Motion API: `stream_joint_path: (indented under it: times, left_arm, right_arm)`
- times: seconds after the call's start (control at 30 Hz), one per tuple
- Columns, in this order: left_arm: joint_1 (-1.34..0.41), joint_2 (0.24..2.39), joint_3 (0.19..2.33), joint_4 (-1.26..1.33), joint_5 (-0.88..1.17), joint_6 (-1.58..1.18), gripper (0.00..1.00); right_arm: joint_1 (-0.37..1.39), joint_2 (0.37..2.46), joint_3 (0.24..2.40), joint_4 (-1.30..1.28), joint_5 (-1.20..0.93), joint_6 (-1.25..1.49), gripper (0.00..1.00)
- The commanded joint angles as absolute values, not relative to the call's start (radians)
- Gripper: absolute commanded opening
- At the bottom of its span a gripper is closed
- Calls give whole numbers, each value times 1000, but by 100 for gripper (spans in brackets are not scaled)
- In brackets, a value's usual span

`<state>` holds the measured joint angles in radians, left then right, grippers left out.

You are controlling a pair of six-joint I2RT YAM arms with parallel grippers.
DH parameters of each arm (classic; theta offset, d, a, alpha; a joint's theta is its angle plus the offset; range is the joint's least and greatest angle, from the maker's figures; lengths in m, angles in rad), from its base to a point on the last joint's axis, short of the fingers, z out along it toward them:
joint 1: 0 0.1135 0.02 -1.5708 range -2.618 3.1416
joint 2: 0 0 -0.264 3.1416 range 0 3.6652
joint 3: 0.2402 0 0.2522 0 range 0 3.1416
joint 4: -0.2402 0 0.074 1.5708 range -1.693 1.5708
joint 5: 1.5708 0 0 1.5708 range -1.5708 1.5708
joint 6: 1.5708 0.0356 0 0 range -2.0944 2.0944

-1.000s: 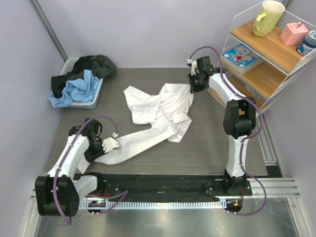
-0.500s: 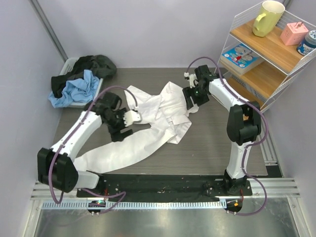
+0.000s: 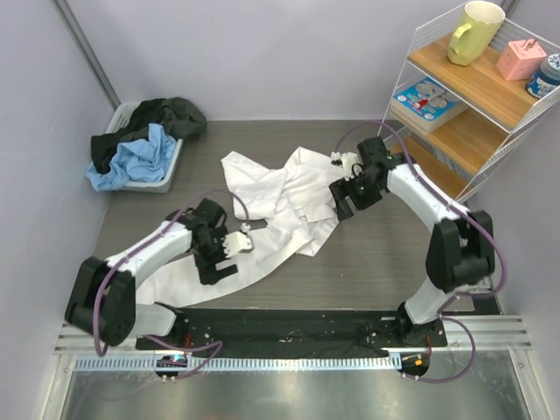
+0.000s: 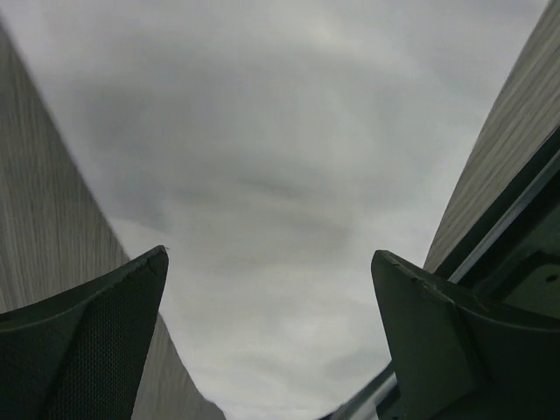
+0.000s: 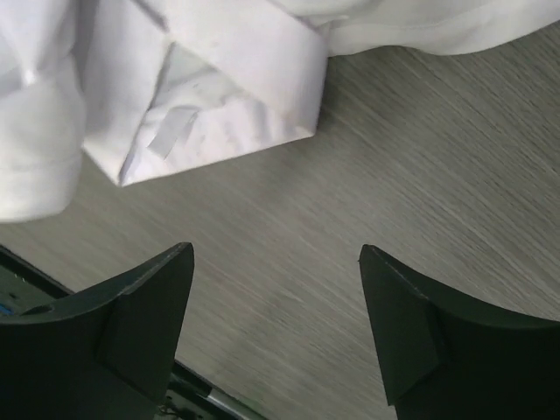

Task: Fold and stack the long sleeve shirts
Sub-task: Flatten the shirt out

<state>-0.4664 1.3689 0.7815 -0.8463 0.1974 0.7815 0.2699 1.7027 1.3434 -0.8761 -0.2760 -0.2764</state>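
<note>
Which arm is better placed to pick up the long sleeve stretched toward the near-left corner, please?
Left, probably. The left hand, open, is directly over that sleeve, white cloth filling its wrist view; the right hand, also open, is over bare table beside the white shirt.

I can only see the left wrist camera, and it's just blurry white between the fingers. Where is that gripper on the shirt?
Observer: The top view puts the left gripper over the white shirt's outstretched sleeve, not its crumpled body.
Operator: Is the right arm holding anything?
Observer: No. The right gripper is open over bare table, just beside the shirt's edge.
Operator: Any other clothes around?
Observer: A bin at the far left holds dark and blue garments.
</note>
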Motion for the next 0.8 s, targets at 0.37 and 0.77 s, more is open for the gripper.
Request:
stream_joint_path:
  times: [0.37,0.77]
  left_arm:
    - [71,1155,678,-1046,109,1055,97]
    - [126,1318,641,-876,38,1045,79]
  right_arm:
    - [918,1491,1032,-422,-36,-698,86]
    - [1123,1631,982,-261,98,-828,85]
